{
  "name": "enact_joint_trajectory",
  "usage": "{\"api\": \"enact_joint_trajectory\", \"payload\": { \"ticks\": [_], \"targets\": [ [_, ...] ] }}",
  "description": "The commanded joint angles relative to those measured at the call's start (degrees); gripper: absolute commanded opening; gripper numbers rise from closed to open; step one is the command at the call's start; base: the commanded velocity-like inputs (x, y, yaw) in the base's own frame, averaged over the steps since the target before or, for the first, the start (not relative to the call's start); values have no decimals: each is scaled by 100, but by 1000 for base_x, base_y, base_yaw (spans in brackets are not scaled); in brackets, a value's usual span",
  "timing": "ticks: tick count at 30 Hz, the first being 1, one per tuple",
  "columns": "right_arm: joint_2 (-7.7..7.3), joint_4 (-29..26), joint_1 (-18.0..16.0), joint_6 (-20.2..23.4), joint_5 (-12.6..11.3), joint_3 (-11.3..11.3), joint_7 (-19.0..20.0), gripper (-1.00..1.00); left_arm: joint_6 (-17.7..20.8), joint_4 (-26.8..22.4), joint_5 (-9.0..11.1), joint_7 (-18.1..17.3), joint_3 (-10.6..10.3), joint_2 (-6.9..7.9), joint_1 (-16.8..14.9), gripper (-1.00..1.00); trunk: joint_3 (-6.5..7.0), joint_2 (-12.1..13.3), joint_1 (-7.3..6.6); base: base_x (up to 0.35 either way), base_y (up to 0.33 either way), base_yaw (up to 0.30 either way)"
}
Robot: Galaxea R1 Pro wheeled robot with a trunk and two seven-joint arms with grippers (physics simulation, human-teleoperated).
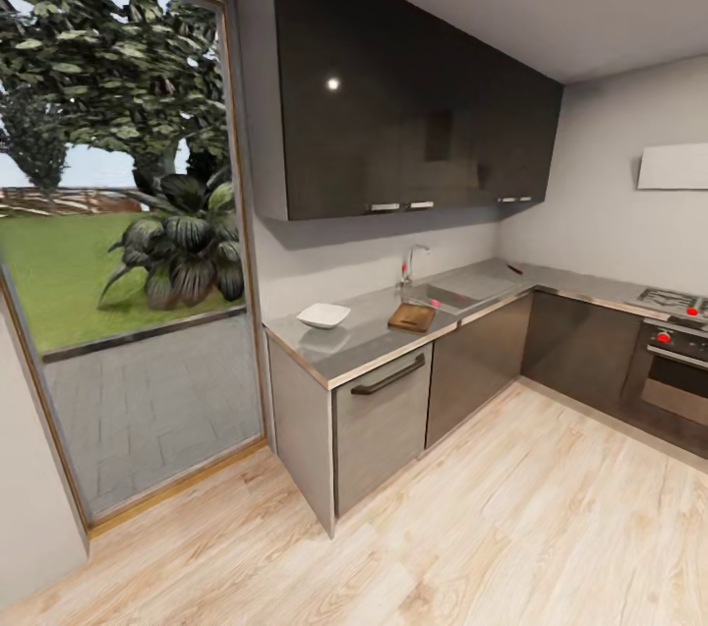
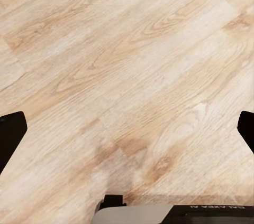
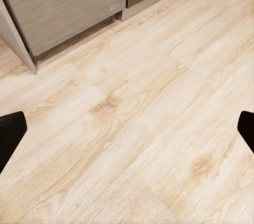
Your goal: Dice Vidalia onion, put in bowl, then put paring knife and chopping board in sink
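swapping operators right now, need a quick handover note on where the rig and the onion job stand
Left gripper: open, empty, over the wood floor.
Right gripper: open, empty, over the floor near the cabinet fronts.
Robot stands back from the countertop.
On it: the bowl, then the chopping board next to the sink. A small dark reddish thing past the sink may be the paring knife.
Onion not made out from here.
Done: nothing visible. Left: every step.
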Motion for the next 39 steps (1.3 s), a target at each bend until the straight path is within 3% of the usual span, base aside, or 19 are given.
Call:
{"api": "enact_joint_trajectory", "payload": {
  "ticks": [1, 8, 15, 39],
  "targets": [
    [1, 5, -2, -16, 2, 5, -24, 100, -17, 3, 4, 2, 4, 3, -1, 100, -2, -3, 2, 0, 0, 0],
    [1, 5, -2, -16, 2, -3, -24, 100, -121, 3, 4, 0, 2, 24, -1, 100, -2, -3, 2, -26, 0, 0],
    [1, 11, -2, -15, 2, -2, -24, 100, -163, 54, -6, 0, -17, -79, -1, 100, 34, 77, -42, -36, 0, 0],
    [-1, 13, -2, -15, 2, 5, -24, 100, -154, 44, 1, 9, 10, -70, -1, 100, 52, 117, -64, 0, 0, 0]
  ]
}}
